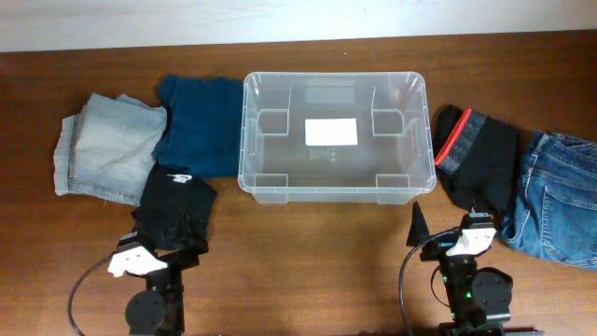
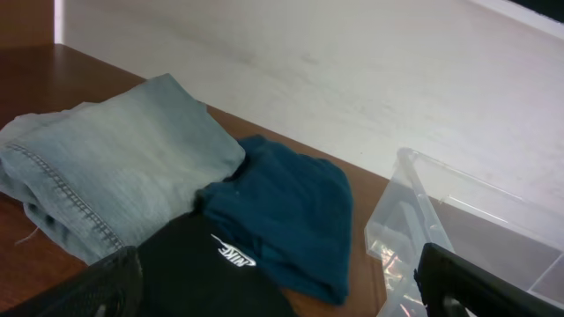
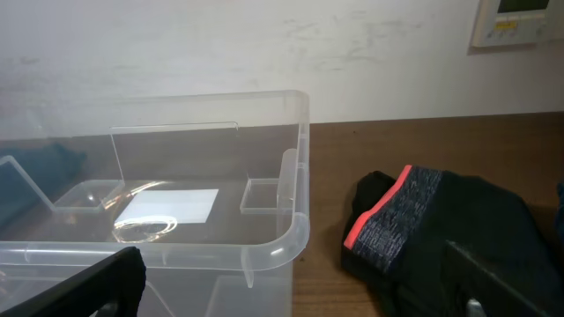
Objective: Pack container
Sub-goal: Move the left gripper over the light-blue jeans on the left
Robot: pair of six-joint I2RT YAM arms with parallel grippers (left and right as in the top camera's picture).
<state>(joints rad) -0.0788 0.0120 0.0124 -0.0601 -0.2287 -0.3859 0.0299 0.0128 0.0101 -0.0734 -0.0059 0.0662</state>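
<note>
Container: the clear plastic container (image 1: 246, 140) sits mid-table, open side up, nothing in it. Its white label (image 1: 331, 132) shows through the bottom.
Left of it: a folded teal top (image 1: 199, 126) lies just beside the left wall. A pale denim piece (image 1: 107, 149) lies farther out, and a black Nike garment (image 1: 175, 205) sits nearer the arm, overlapping the teal top's front edge.
Right of it: a black garment with a coral waistband (image 1: 485, 154) lies just beside the right wall, with blue jeans (image 1: 560, 196) past it, partly tucked under.
Left gripper (image 2: 278, 273): jaws spread wide, holding nothing, raised well over the near edge of the black Nike garment.
Right gripper (image 3: 291, 264): jaws spread wide, holding nothing, near the container's front right corner and the coral-banded garment.
Progress: packing looks unstarted — all five garments are on the wooden table (image 1: 317, 261).
Risk, grasp: a pinch on only the top layer would let a fold fall open, and the cloth could drape over the rim instead of dropping inside.
Risk, overlap: lifting the Nike garment may drag the teal top with it — likewise the jeans under the black one.
Risk, container: it looks light, so a finger catching the rim could shove it.
</note>
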